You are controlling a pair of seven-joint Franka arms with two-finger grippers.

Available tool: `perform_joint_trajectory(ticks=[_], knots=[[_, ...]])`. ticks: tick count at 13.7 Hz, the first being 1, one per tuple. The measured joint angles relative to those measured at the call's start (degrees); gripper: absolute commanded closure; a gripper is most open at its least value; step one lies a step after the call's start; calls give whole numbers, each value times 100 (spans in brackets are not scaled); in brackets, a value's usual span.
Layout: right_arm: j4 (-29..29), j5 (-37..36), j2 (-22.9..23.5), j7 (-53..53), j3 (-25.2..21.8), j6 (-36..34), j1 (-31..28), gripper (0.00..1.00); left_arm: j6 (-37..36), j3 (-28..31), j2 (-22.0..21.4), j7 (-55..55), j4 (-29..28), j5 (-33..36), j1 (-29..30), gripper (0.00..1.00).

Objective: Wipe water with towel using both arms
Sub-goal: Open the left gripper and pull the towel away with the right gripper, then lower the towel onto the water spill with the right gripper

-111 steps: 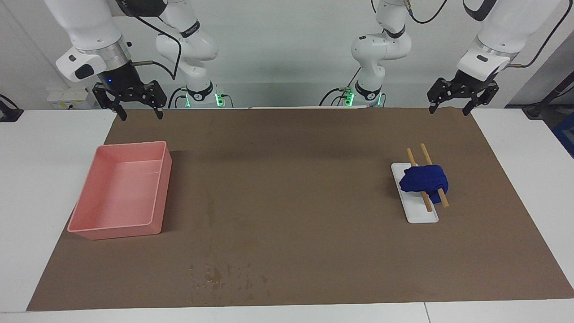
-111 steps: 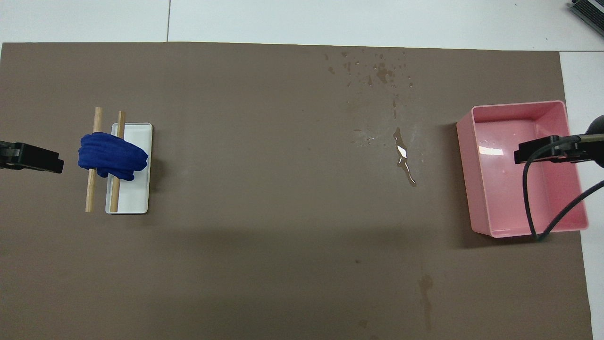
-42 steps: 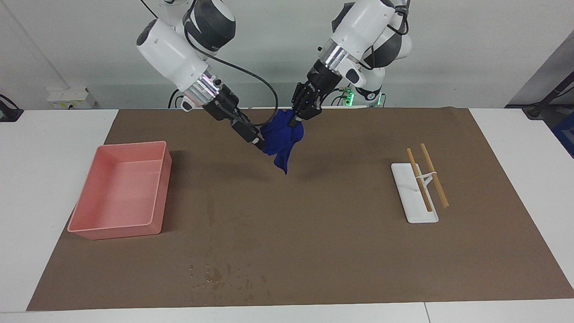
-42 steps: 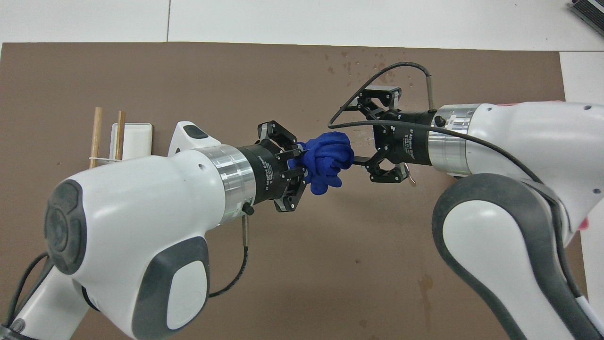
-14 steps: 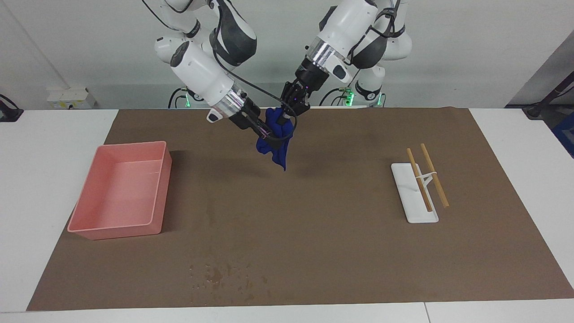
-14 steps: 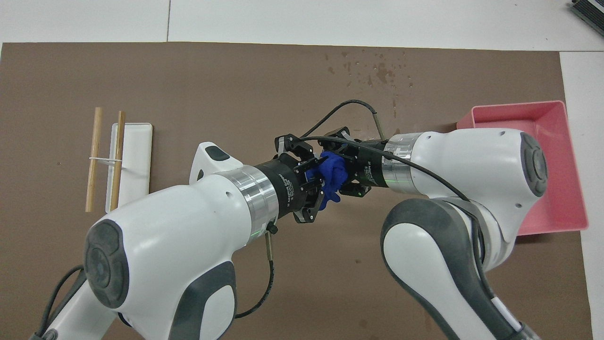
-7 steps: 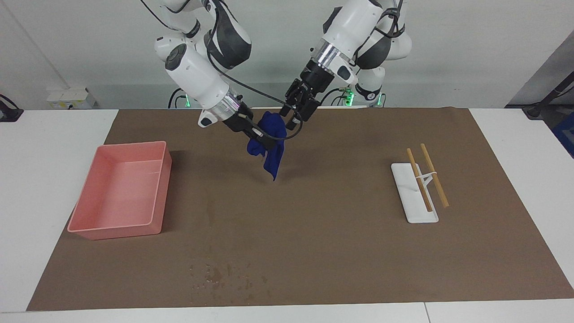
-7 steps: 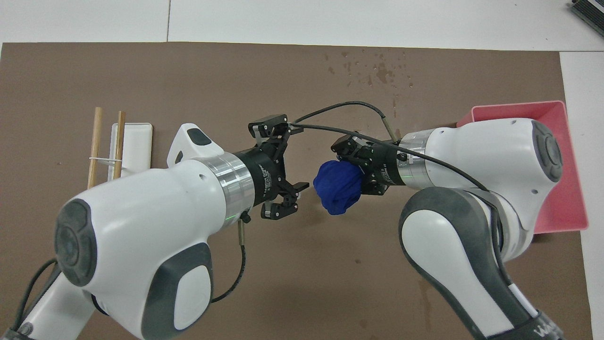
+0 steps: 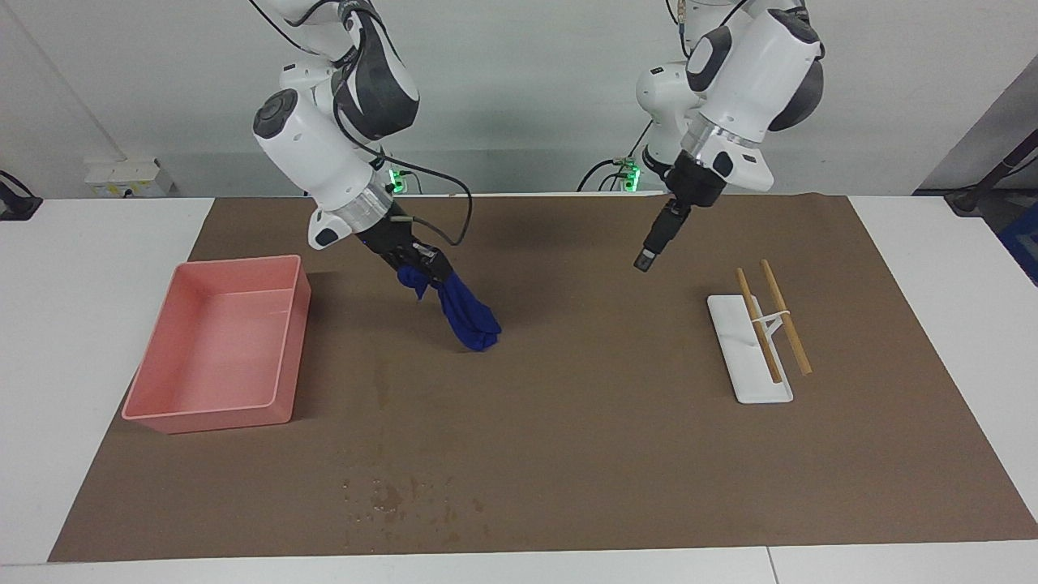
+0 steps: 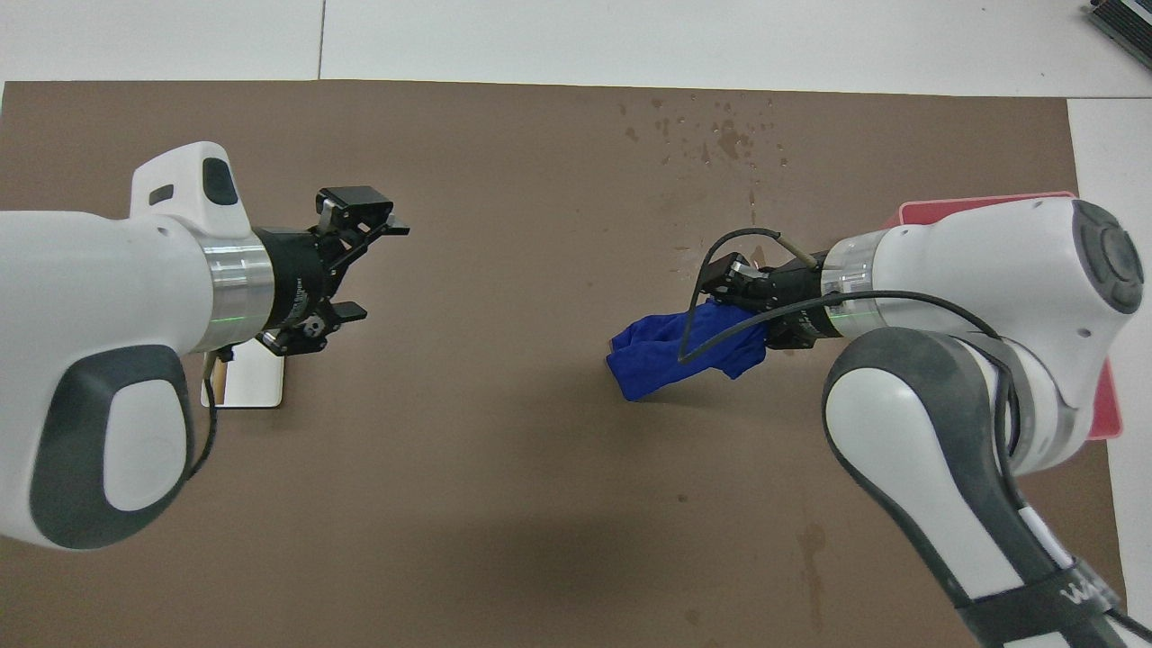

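Facing view: the right claw (image 9: pixel 434 272) is clamped on the upper end of the blue towel (image 9: pixel 466 318), which hangs slantwise from it with its lower end at the brown mat (image 9: pixel 616 454), just beside the pink bin (image 9: pixel 146 389) and toward the mat's middle. Whether the towel's tip touches the mat I cannot tell. The left claw (image 9: pixel 645 261) hangs empty over bare mat, between the towel and the white tray (image 9: pixel 750 389), pointing down at a slant. Two wooden sticks (image 9: pixel 774 320) run lengthwise along the tray's side, held up by a white bracket. Water drops (image 9: pixel 405 499) speckle the mat at its edge farthest from the robots, well apart from the towel. The desk (image 9: pixel 73 268) is white around the mat.

Overhead view: the left claw (image 10: pixel 360 261) stands with its fingers (image 10: pixel 355 198) spread wide and nothing between them, over mat beside the tray (image 10: pixel 256 382), which the arm mostly covers. The right claw (image 10: pixel 733 292) grips the towel (image 10: pixel 670 353), bunched and stretched toward the desk's middle. The water drops (image 10: pixel 720 135) lie farther from the robots than the towel. The bin (image 10: pixel 981 202) shows only as an edge past the right arm.
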Motion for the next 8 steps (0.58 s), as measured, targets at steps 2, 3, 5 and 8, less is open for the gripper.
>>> perform_joint_trajectory(ticks=[2,3,5,8], knots=[[16,-541,121,-791,-6,-12,-179,100,-188,371,-11,1207,3,470,3,0],[61,-954,225,-1143,-8,-10,-204,100,-339,527,-17,1982,11,759,4,0],[256,-1886,433,-1786,5,-11,-198,100,-794,764,-28,3454,118,1235,2,0],[778,-2942,620,-2806,9,-263,-202,100,-1932,1404,-36,5148,492,1786,-292,0]])
